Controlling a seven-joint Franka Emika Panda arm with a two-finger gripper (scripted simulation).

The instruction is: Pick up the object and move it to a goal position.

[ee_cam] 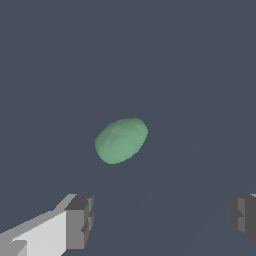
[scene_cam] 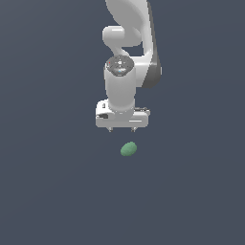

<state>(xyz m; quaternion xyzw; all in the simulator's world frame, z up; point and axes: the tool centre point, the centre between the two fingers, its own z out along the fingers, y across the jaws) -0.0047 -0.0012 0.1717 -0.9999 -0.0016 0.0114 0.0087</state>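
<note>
The object is a small matte green egg-shaped blob (scene_cam: 128,149) lying on the flat dark grey surface. In the wrist view the object (ee_cam: 121,140) shows whole, with nothing touching it. My white gripper (scene_cam: 121,129) hangs just above and behind it in the exterior view, pointing down. Its two short fingers stand wide apart, so it is open and holds nothing. The wrist view shows the gripper (ee_cam: 162,220) with one grey fingertip (ee_cam: 80,221) and the other fingertip (ee_cam: 245,216) far from each other, and the object lies beyond the gap between them, apart from both.
The white arm (scene_cam: 129,43) rises from the gripper toward the top of the exterior view. The plain dark grey surface (scene_cam: 52,191) spreads all around, with no other things on it.
</note>
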